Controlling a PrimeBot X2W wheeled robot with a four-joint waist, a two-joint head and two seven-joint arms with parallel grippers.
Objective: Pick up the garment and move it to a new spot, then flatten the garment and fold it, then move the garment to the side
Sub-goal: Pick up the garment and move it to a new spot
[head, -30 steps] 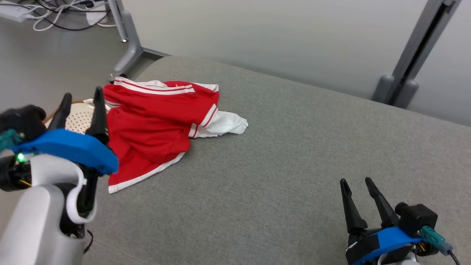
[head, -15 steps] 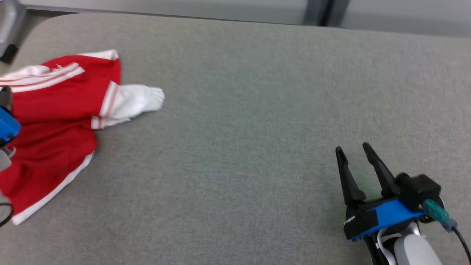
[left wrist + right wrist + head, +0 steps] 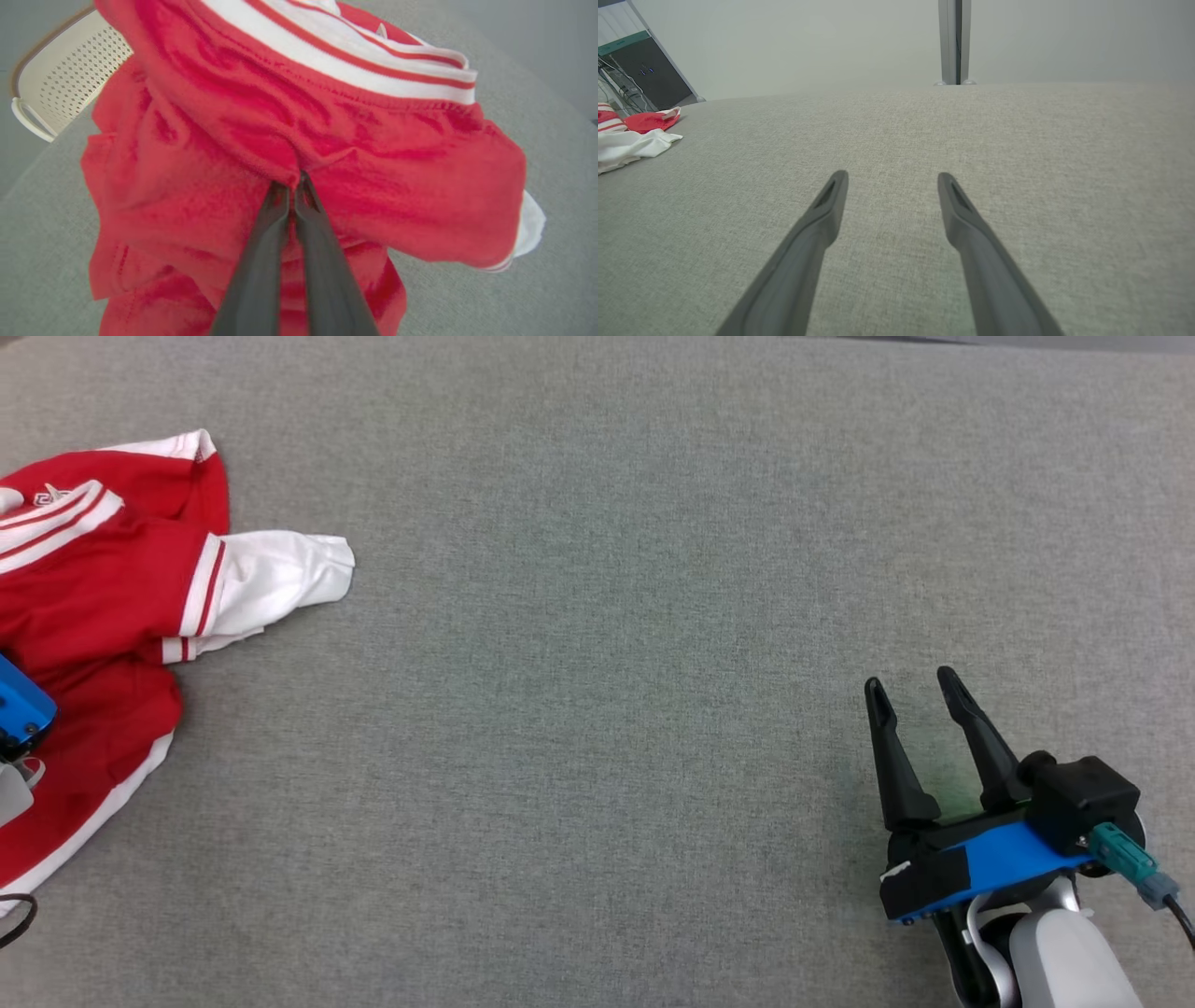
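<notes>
One garment (image 3: 93,588), sleeve (image 3: 280,579) pointing right, pinched in left claw (image 3: 293,181); right claw (image 3: 910,681) apart.

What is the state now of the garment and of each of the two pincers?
garment, crumpled and not yet flattened or folded, lying at the left of the table
left pincer, shut on a fold of the garment's red cloth
right pincer, open and empty, over a bare part of the table, far from the garment
</notes>
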